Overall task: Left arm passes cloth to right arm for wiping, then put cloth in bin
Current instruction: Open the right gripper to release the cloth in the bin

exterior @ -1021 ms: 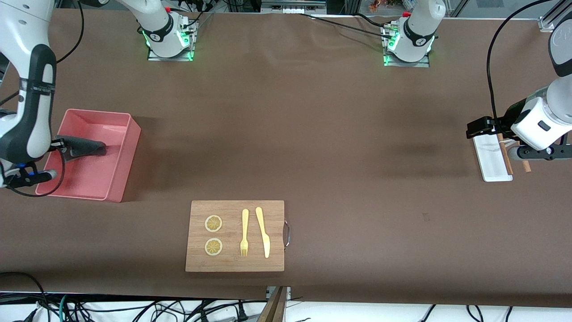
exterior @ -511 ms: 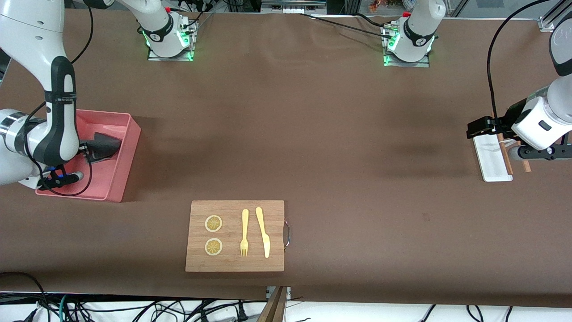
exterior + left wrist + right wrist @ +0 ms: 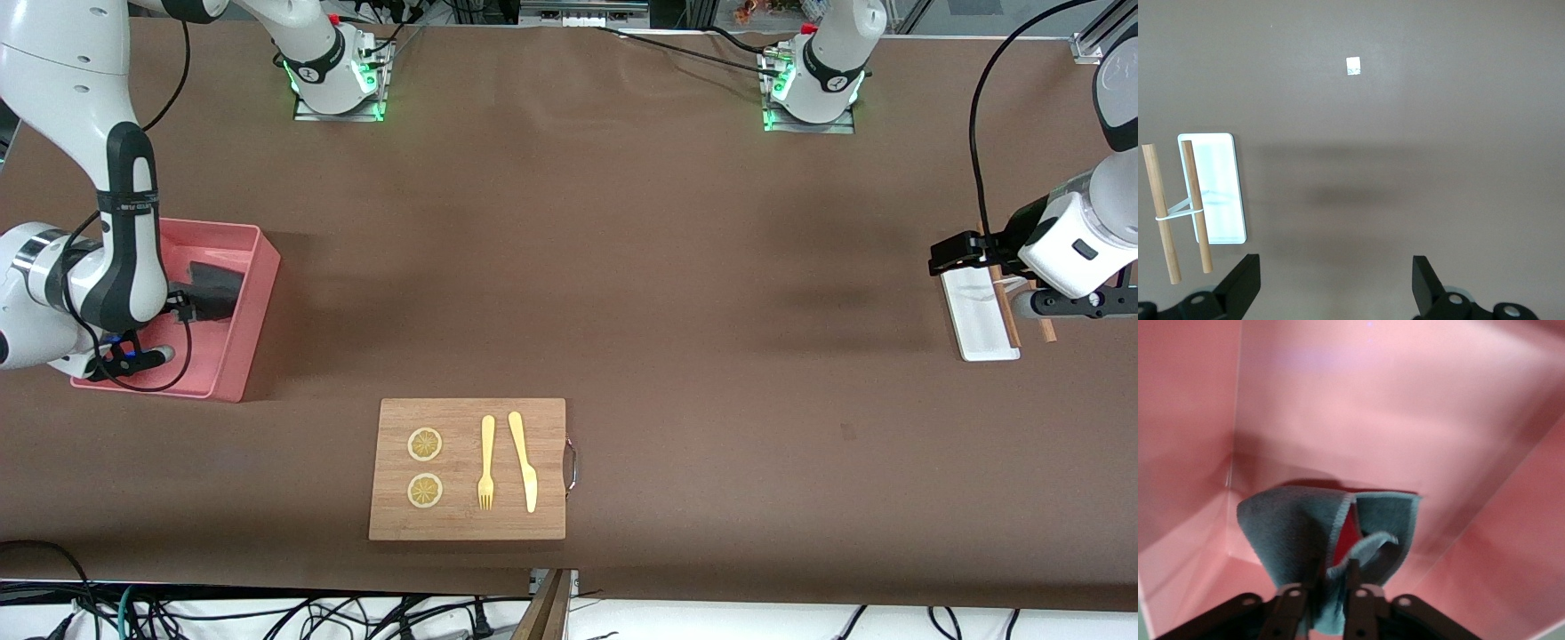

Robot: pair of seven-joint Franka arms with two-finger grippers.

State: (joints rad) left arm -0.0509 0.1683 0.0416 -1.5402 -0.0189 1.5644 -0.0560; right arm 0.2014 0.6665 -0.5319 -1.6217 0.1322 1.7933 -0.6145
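Brown table (image 3: 676, 293); right claw (image 3: 1327, 587) releases cloth (image 3: 1298, 533) inside bin (image 3: 253, 293).

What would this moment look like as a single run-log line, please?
stage: binning | right gripper: in bin, fingers releasing cloth | left gripper: open, waiting over table beside white tray

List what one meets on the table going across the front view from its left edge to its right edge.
The bin with the cloth in it and the right hand at the cloth → wooden board → white tray with the left hand over it.
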